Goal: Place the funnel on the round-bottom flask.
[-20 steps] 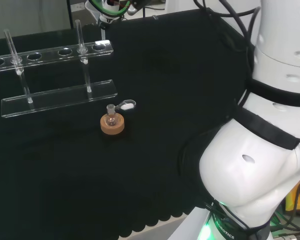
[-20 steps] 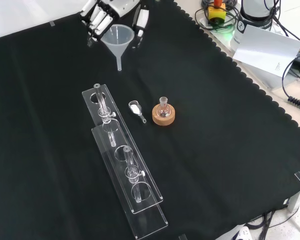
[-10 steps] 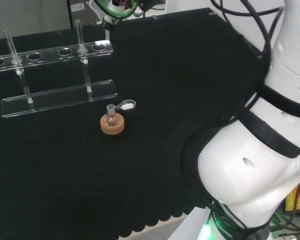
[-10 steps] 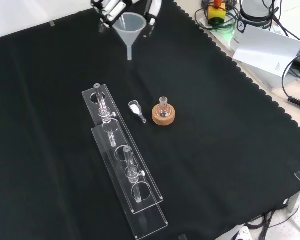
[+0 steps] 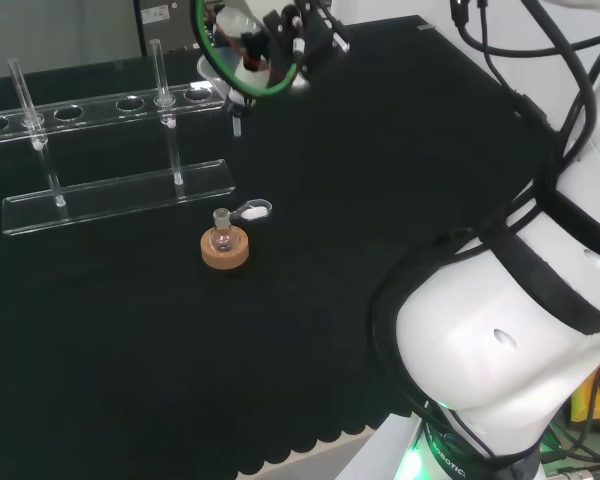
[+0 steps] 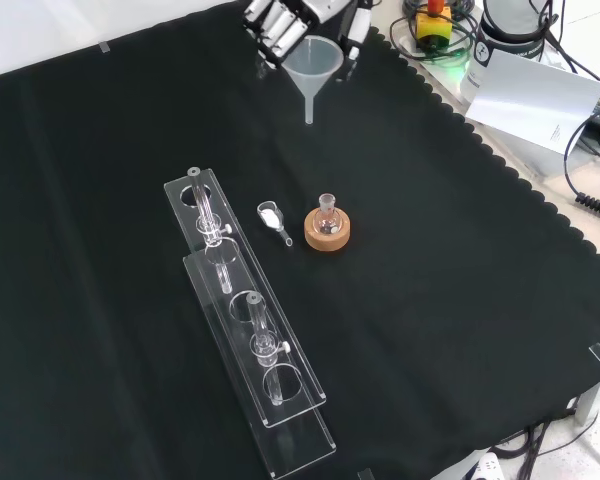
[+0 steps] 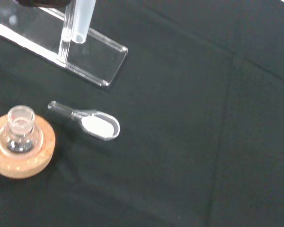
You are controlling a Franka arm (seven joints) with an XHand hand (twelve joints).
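A clear plastic funnel point(image 6: 313, 62) hangs in the air with its stem pointing down, and the hand point(image 6: 283, 22) is shut on its cone from above, at the far edge of the cloth in the front view. The head view shows the hand point(image 5: 298, 40) and funnel point(image 5: 232, 92) above the rack's right end. A small round-bottom flask point(image 6: 326, 214) stands upright in a cork ring point(image 6: 328, 236) mid-cloth, apart from and nearer than the funnel. In the wrist view the funnel's stem point(image 7: 80, 21) is close, with the flask point(image 7: 20, 130) and its cork ring point(image 7: 19, 158) well off to one side.
A small clear scoop with white powder point(image 6: 273, 217) lies just left of the flask in the front view. A long clear test tube rack point(image 6: 250, 340) with a few tubes stands left of that. Cables and equipment sit beyond the cloth's right edge point(image 6: 540, 60).
The hand has carried the funnel to the right in the front view, closer to the flask's line. In the head view the hand has come down into the picture.
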